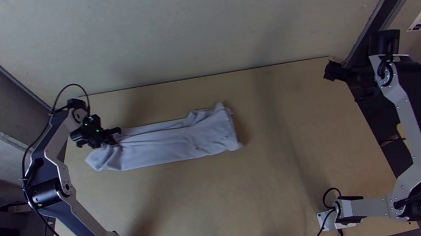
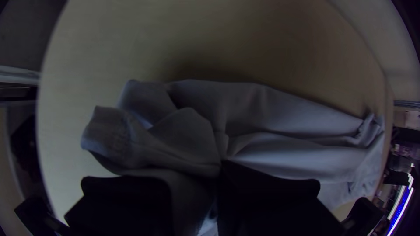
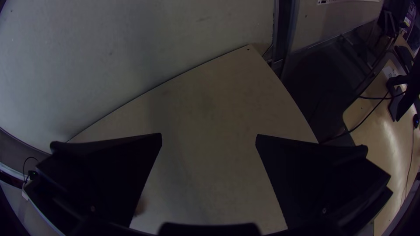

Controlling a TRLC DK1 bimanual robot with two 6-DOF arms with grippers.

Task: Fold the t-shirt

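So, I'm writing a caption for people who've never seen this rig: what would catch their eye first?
Probably the pale t-shirt, lying in a long, narrow strip left of the table's middle, with the left gripper at its left end. Next, perhaps, the right gripper, its fingers wide apart near the table's far right corner.

Right pincer [image 1: 333,72] spread wide, left arm [image 1: 85,224] bent
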